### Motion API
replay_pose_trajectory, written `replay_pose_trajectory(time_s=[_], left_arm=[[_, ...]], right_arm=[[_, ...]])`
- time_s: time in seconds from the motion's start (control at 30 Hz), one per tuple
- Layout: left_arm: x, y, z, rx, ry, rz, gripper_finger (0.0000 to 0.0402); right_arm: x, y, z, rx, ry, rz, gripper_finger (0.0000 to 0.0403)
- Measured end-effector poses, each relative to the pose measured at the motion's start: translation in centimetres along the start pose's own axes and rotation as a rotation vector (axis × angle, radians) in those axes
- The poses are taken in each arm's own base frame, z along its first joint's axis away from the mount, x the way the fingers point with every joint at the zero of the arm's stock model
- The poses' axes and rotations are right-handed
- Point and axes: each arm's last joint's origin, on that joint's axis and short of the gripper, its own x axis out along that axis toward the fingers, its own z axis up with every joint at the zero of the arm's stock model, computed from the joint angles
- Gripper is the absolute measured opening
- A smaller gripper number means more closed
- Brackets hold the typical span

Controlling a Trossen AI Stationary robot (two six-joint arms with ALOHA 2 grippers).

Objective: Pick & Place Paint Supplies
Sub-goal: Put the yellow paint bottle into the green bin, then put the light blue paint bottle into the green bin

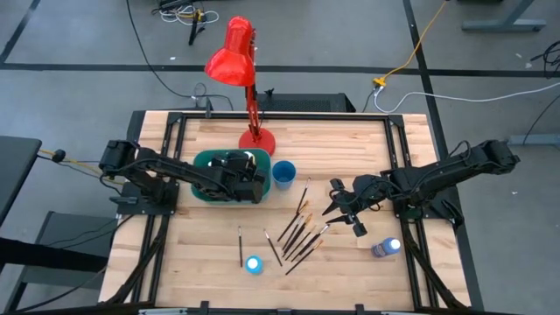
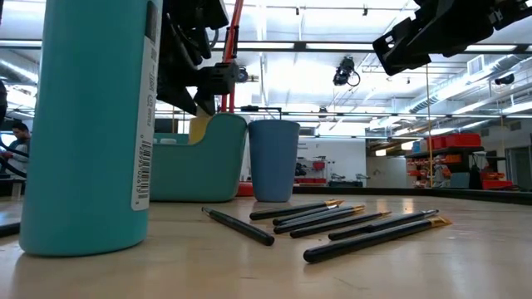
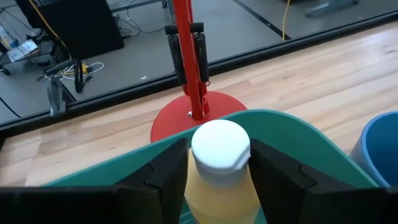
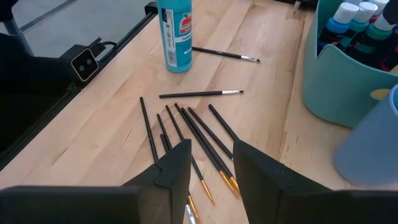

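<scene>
My left gripper point(image 3: 219, 149) is over the teal bin point(image 1: 203, 166), shut on the taller yellow bottle point(image 3: 221, 190) with its white cap. In the low view the yellow bottle point(image 2: 199, 129) shows just above the bin's rim point(image 2: 218, 124). My right gripper point(image 4: 211, 154) is open and hovers above several thin dark-handled brushes point(image 4: 193, 127) lying flat on the table point(image 1: 302, 232). A blue white-capped bottle point(image 1: 254, 264) stands near the near edge. Another small bottle point(image 1: 386, 248) lies at the right side. Several capped bottles point(image 4: 357, 18) stand in the bin. My left gripper pinches the yellow bottle between its two fingers point(image 3: 171, 171), just below the white cap point(image 3: 221, 144), one finger on each side. The bottle is lifted over the bin's inside. Its lower part is hidden by the fingers and the bin wall.
A small blue cup point(image 1: 283, 173) stands just right of the bin. The red desk lamp's base point(image 1: 256, 140) sits behind the bin, its head over the far edge. Two single brushes point(image 1: 240, 245) lie left of the pile. Bare wood lies toward the near right.
</scene>
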Motion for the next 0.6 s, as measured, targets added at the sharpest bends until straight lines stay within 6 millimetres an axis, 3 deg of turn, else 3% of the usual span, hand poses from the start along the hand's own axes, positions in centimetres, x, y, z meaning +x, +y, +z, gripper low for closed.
replay_pose_trajectory(time_s=[0.23, 0.6], left_arm=[[-0.1, 0.0, 0.2, 0.068, 0.004, -0.004, 0.0177], [-4.1, 1.8, 5.8, 0.071, 0.075, -0.251, 0.0178]], right_arm=[[0.0, 0.0, 0.0, 0.0, 0.0, 0.0, 0.0127], [0.0, 0.0, 0.1, -0.001, -0.01, -0.001, 0.0127]])
